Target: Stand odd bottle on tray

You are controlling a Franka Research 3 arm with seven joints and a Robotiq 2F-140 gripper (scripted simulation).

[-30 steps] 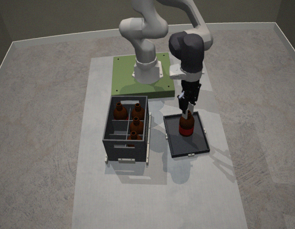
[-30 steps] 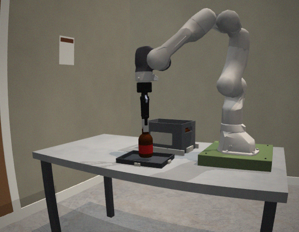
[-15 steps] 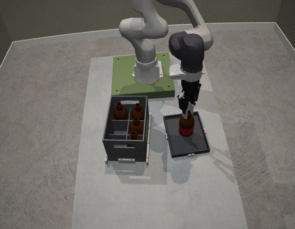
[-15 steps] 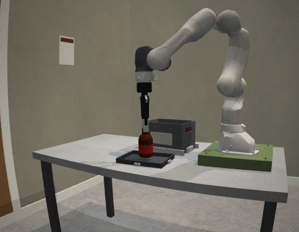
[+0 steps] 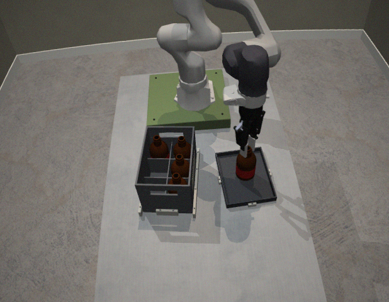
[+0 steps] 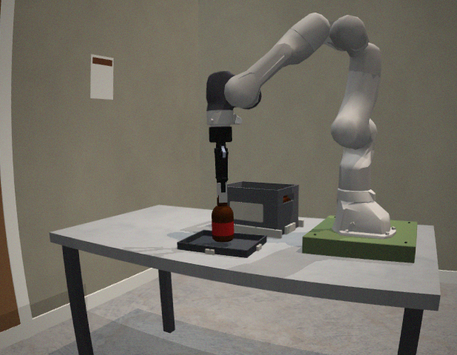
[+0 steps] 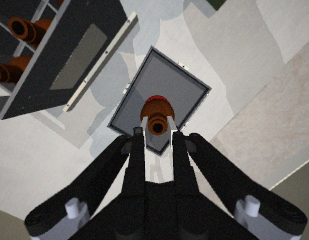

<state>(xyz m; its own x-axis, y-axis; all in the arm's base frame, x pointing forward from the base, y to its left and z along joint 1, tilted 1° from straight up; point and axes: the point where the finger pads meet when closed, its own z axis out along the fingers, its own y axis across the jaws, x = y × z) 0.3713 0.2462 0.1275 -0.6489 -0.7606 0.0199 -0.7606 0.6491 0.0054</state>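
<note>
My gripper [image 5: 247, 148] [image 6: 222, 197] [image 7: 157, 123] is shut on the neck of a brown bottle with a red label [image 5: 246, 162] [image 6: 222, 229] [image 7: 157, 106]. The bottle is upright near the middle of the tray [image 5: 253, 195] [image 6: 194, 244] [image 7: 169, 75]. Its base looks to be on the tray floor; a very small gap cannot be ruled out. The crate [image 5: 165, 202] [image 6: 251, 194] holds other upright brown bottles: back left [image 5: 158, 149], back right [image 5: 182, 150], middle right [image 5: 179, 168] and front right [image 5: 176, 182]. Their lower parts are hidden. Crate and tray look level.
Pale blocks edge the tray, one at its front [image 5: 252, 204]. A long pale rail [image 5: 196, 182] [image 7: 101, 60] runs along the crate's side that faces the tray. The green base plate [image 5: 162, 104] [image 6: 359, 244] under the arm lies behind the crate.
</note>
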